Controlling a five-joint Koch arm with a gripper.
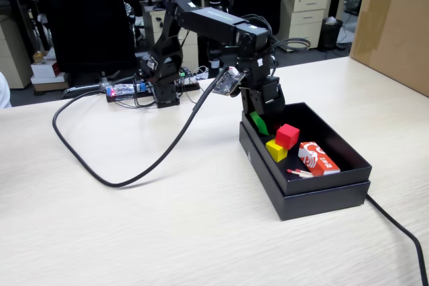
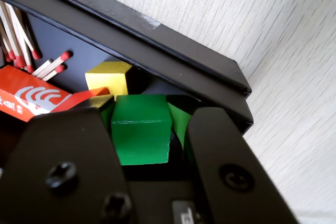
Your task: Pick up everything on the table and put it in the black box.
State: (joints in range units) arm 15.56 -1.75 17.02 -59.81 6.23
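Hovering inside the black box (image 1: 295,195), the gripper (image 2: 152,129) has its jaws closed on the green cube (image 2: 140,128), which sits between them in the wrist view and shows as a green patch under the arm at the box's far corner in the fixed view (image 1: 259,123). The yellow cube (image 1: 275,150) and the red cube (image 1: 287,136) already lie in the box, touching or nearly so, and no cube shows on the table (image 1: 167,232), so this looks like the last delivery. The next move seems to call for spreading the jaws so the cube drops, then lifting clear of the stepped rim close beside the gripper. A red-and-white matchbox (image 1: 318,157) with loose matches (image 2: 16,40) lies further along the box floor, well aside from the drop spot. A black cable (image 1: 120,179) loops across the table, and a brown carton (image 1: 395,28) stands at the far right; neither is in the way.
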